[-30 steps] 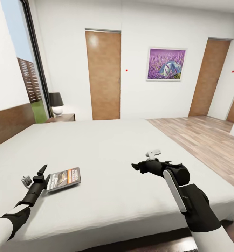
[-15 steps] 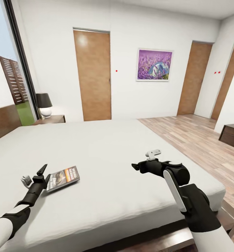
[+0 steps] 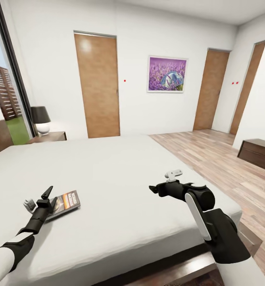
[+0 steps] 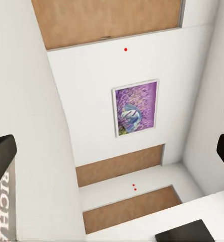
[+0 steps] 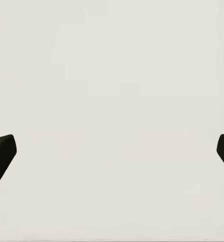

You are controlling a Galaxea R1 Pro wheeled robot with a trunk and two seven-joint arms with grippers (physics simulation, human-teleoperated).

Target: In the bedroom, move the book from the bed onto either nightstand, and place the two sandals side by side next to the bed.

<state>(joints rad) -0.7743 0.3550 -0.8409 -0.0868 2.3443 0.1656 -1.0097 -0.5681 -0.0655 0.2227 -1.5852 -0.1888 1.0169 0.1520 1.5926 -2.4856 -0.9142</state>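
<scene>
View swung right; book (image 3: 64, 201) unmoved (on bed (image 3: 120, 174))

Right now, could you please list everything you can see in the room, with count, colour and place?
bed: one, off-white, in front
book: one, dark with orange band, on bed by left gripper
nightstand: one, dark brown, far side of bed
lamp: one, black shade, on nightstand
doors: three, brown, far walls
picture: one, purple, wall
dresser: one, dark, right
left gripper: black, open, at book
right gripper: black, open, over bed

Off-white bed (image 3: 120, 174), book (image 3: 64, 201) flat near its edge
</scene>
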